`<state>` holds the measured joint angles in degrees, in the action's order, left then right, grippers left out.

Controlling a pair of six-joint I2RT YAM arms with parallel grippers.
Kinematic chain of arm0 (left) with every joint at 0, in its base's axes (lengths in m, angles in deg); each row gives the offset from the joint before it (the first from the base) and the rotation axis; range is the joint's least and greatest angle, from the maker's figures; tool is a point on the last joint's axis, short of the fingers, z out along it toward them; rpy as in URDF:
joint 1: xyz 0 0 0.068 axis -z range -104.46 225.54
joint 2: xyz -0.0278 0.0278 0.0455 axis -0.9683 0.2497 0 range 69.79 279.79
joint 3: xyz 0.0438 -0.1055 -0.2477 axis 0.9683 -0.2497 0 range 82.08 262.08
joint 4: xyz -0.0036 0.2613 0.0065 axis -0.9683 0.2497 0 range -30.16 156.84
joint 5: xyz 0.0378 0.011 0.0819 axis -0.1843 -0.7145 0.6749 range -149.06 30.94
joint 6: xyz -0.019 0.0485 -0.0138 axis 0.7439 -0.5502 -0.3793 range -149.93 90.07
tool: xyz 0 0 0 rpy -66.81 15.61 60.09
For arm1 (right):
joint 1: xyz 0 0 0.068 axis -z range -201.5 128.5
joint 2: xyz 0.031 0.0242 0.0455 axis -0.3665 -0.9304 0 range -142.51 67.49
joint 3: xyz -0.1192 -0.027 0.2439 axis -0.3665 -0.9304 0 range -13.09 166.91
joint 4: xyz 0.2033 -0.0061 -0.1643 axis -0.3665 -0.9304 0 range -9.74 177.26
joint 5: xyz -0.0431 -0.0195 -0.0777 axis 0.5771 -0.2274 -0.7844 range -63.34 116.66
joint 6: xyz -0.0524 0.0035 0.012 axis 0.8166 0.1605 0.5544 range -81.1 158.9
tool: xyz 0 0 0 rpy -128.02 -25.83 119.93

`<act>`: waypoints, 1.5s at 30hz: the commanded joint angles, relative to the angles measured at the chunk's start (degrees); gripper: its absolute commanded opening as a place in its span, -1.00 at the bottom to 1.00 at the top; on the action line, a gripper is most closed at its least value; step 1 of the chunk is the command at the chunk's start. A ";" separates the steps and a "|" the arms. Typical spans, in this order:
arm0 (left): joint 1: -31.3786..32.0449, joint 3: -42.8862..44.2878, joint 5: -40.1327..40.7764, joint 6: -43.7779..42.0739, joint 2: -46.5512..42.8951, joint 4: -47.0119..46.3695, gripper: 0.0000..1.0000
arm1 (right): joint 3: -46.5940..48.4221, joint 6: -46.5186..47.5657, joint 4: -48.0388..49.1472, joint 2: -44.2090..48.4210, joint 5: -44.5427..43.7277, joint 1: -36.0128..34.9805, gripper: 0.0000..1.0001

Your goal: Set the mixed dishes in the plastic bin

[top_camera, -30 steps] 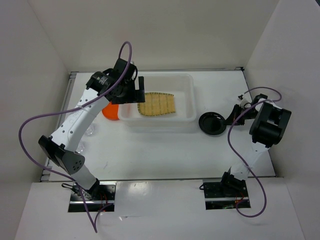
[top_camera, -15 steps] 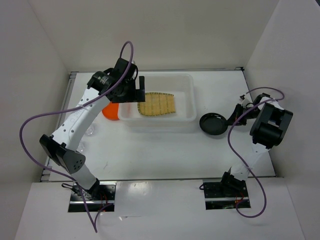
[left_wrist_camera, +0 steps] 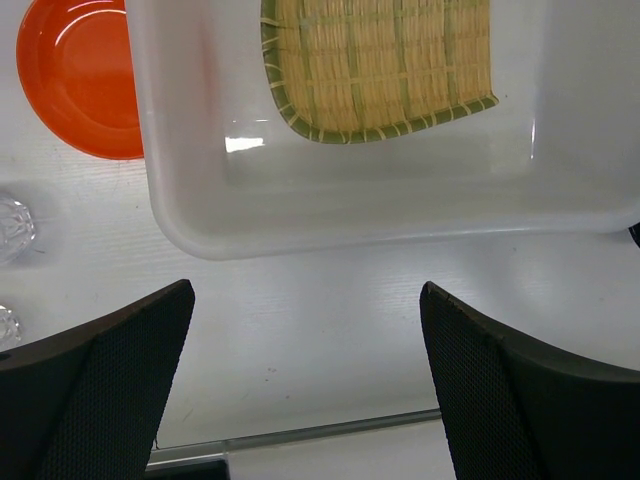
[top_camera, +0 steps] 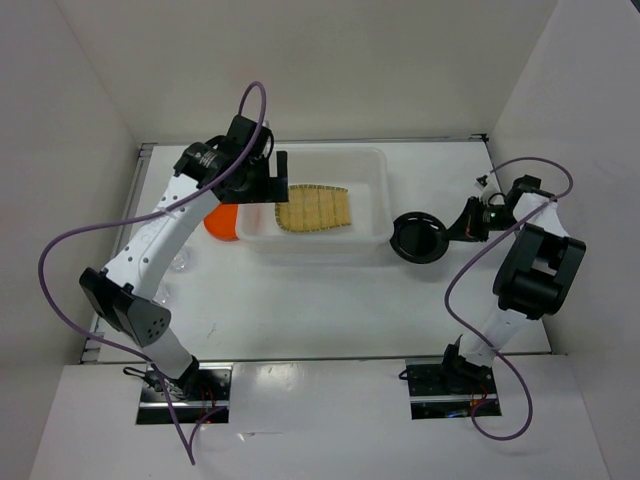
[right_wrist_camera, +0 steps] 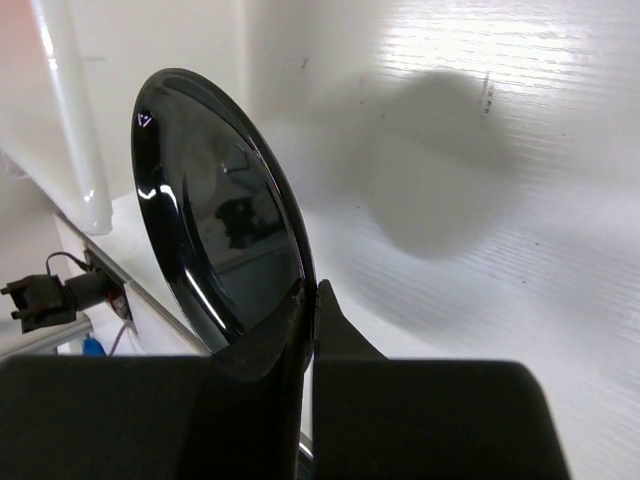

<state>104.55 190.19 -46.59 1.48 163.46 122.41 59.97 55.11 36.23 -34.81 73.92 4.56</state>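
Observation:
The plastic bin stands at the back middle with the tan woven tray lying inside it. My left gripper hangs open and empty above the bin's left end. In the left wrist view the bin and the tray lie below it. The orange plate sits on the table against the bin's left wall. Two clear cups stand left of it. My right gripper is shut on the rim of the black plate, held tilted just right of the bin.
White walls close in the table on the left, back and right. The left arm's purple cable loops over the table's left side. The right arm's cable loops above the right edge.
My right gripper has lifted the black plate, tilted it and carried it left toward the bin's right wall. The left arm has not moved.

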 commanded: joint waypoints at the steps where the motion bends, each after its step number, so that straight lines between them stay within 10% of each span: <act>1: -0.10 2.71 -0.52 -1.89 0.81 -0.17 1.00 | -0.46 -0.91 -0.74 4.03 3.62 -1.71 -1.00; 27: -0.10 3.86 -1.57 -2.42 2.48 -0.16 1.00 | 9.99 -4.44 -5.66 7.29 5.63 1.88 -1.00; 45: -0.63 2.19 0.45 -0.31 -1.03 2.91 1.00 | 40.47 -7.24 -3.99 -10.80 5.57 -22.98 -1.00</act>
<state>104.40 192.51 -47.36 0.39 164.83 123.96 94.59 48.75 30.97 -43.73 78.84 -17.08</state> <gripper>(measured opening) 1.000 0.015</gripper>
